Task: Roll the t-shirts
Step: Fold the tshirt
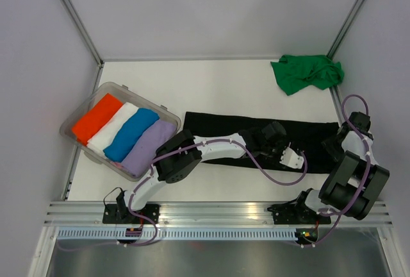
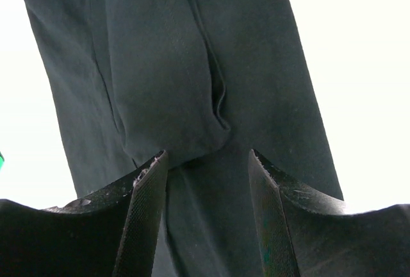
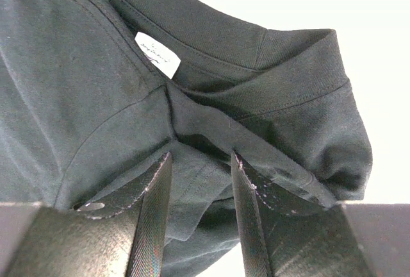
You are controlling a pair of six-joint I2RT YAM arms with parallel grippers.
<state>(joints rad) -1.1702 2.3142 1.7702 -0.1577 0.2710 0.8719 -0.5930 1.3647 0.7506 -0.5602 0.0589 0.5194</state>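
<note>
Left arm (image 1: 218, 145): it reaches from its base at the near left edge out low and diagonally to the right across the worktop (image 1: 211, 84). Its wrist is over the right half of the black t-shirt (image 1: 218, 126).

Left tool (image 2: 206, 155): released. The fingers (image 2: 146, 213) stand well apart with the inner pads bare, and nothing is clamped. Black fabric fills the gap beneath, and a rounded fold end lies just beyond the tips. I cannot tell whether the tips touch the cloth.

Right arm (image 1: 352, 184): it rises from its base at the near right with the elbow folded back. The forearm is turned in toward the right end of the black t-shirt.

Right tool (image 3: 200, 155): also released, with its fingers (image 3: 150, 219) parted and pointed at the neck area. The ribbed collar (image 3: 301, 91) and a small white label (image 3: 158, 54) are just ahead. A crease of fabric runs toward the gap, but no grip on it is evident.

Black t-shirt: folded into a long narrow strip lying left to right across the middle of the worktop, not yet rolled.

Green t-shirt (image 1: 307, 73): crumpled at the far right corner, well apart from both tools.

Clear bin (image 1: 84, 106), at the left: holds four rolled garments side by side, orange (image 1: 96, 117), white (image 1: 115, 128), blue (image 1: 131, 134) and lavender (image 1: 147, 145).
</note>
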